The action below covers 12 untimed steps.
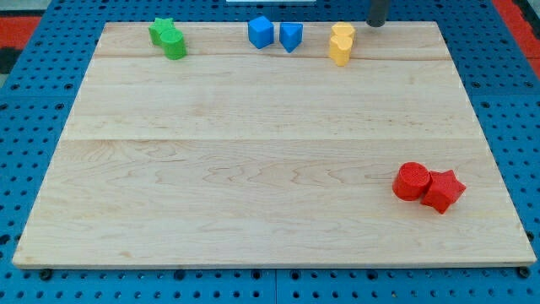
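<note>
My tip (376, 24) comes down at the view's top edge, right of centre, at the far edge of the wooden board (253, 169). It touches no block. Nearest to it are two yellow blocks (341, 43) pressed together, a little to its left and below. Further left stand a blue cube (261, 32) and a blue wedge-like block (291, 36), side by side with a small gap. At the top left a green star (161, 29) and a green cylinder (175, 45) touch. Near the bottom right a red cylinder (412, 181) touches a red star (444, 191).
The board lies on a blue perforated table (34, 101). Red patches show at the top left corner (25, 25) and top right corner (519, 17) of the view.
</note>
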{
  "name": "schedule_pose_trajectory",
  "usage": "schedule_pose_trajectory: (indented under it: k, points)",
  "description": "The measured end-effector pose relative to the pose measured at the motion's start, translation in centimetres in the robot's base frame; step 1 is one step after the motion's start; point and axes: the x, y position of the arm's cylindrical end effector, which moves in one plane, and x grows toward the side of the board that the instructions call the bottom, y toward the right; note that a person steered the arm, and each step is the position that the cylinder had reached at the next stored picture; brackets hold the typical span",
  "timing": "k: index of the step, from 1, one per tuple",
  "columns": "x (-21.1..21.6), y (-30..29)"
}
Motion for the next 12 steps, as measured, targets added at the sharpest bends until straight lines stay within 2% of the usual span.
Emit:
schedule_pose_trajectory:
  k: [4, 8, 12]
  points:
    - [0.1, -0.7]
    - [0.1, 2.3]
    - [0.0, -0.9]
